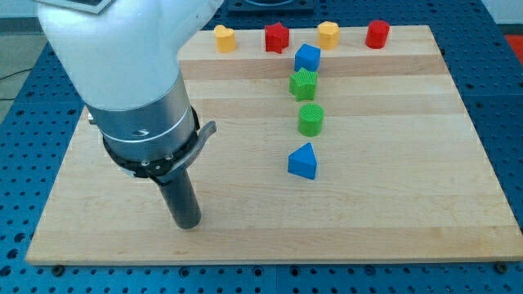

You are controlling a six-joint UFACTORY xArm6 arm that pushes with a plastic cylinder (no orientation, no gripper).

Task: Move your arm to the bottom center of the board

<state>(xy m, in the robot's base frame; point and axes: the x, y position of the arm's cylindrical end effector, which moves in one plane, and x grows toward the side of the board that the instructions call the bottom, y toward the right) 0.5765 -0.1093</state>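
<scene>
Pale matt wood board (409, 163), ribbed plastic-looking green star block (303, 83).

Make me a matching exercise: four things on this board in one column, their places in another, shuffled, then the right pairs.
1. my tip
2. blue triangular block
3. red star block
4. red cylinder block

A. top edge, farthest to the view's right
B. lowest of the middle column
C. bottom left of the board, apart from every block
D. top edge, between two yellow blocks

Pairs: 1-C, 2-B, 3-D, 4-A

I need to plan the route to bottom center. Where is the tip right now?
My tip sits in the view's lower left on the board, near its bottom edge, well to the left of the blue triangular block, touching no block.
</scene>
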